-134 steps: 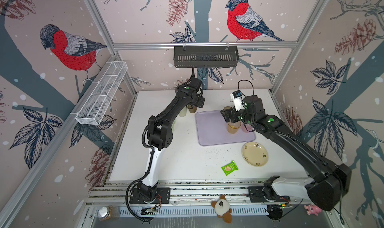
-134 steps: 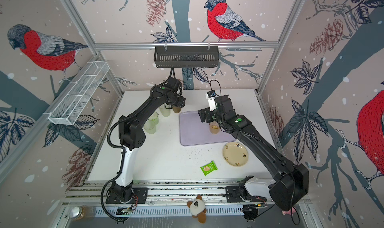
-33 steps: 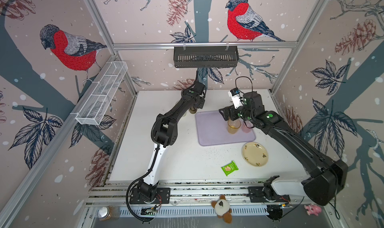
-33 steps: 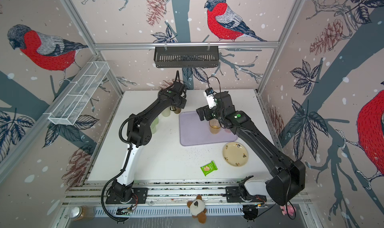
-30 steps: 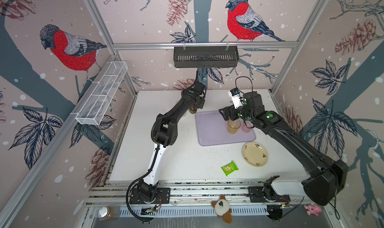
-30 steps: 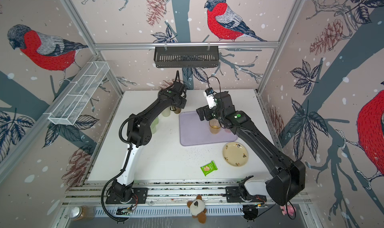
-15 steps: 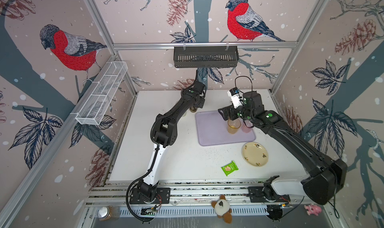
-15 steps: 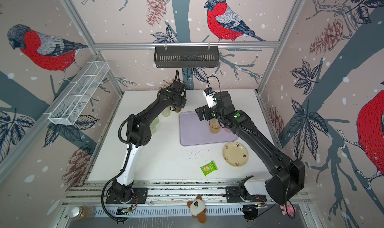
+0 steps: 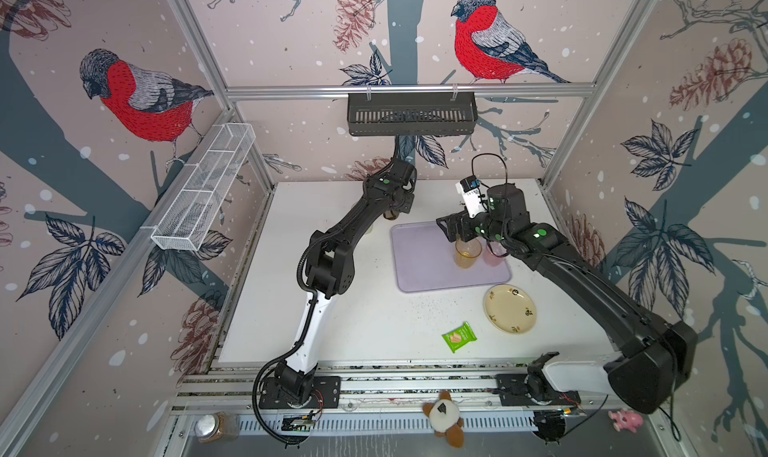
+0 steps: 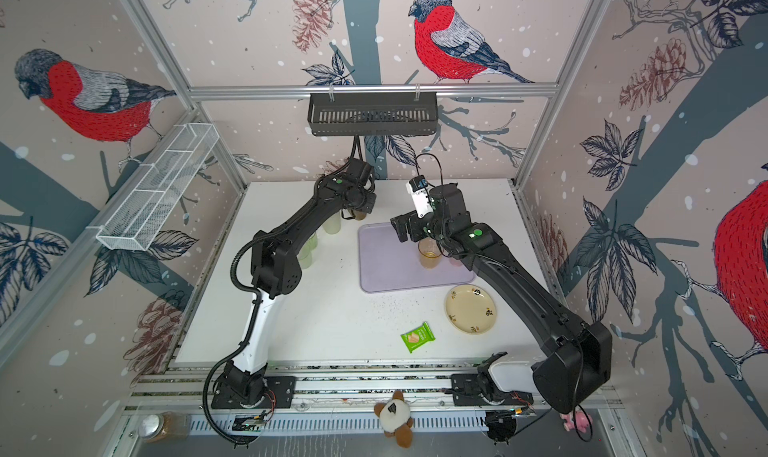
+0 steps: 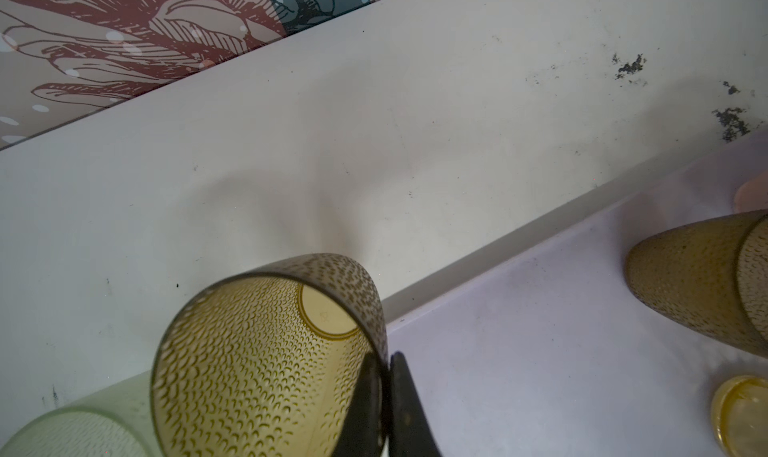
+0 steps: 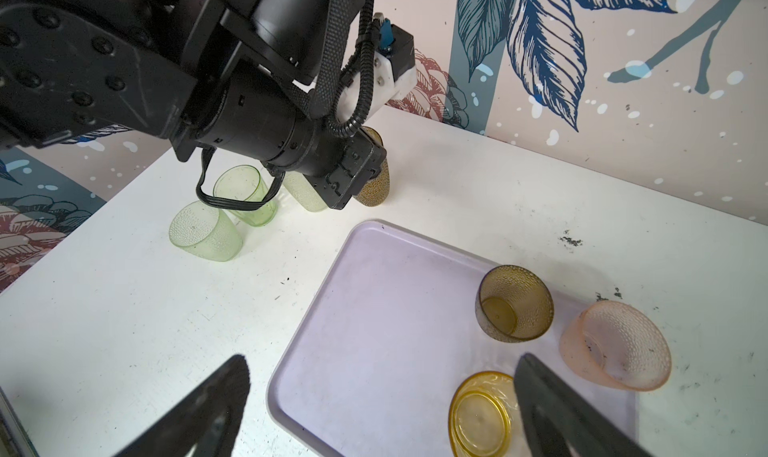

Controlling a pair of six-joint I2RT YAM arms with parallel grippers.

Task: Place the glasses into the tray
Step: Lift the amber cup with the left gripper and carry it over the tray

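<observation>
My left gripper (image 11: 388, 376) is shut on the rim of a brown glass (image 11: 266, 363), one finger inside and one outside. That glass (image 12: 374, 184) is just off the back left corner of the lilac tray (image 9: 424, 263); whether its base rests on the table I cannot tell. An amber-yellow glass (image 12: 482, 413), a second brown glass (image 12: 515, 305) and a pink glass (image 12: 615, 347) are on the tray (image 12: 374, 330). My right gripper (image 12: 382, 361) hangs open above the tray, beside the amber-yellow glass (image 9: 467, 253), holding nothing.
Two green glasses (image 12: 245, 195) (image 12: 205, 236) and a pale one (image 12: 303, 193) stand left of the tray under the left arm. A cream plate (image 9: 510, 309) and a green snack packet (image 9: 459, 337) lie nearer the front. A black basket (image 9: 411, 114) hangs on the back wall.
Over some seconds the left gripper has moved onto the brown glass and shut on its rim. The right gripper has stayed beside the amber-yellow glass. In the last second little has moved.
</observation>
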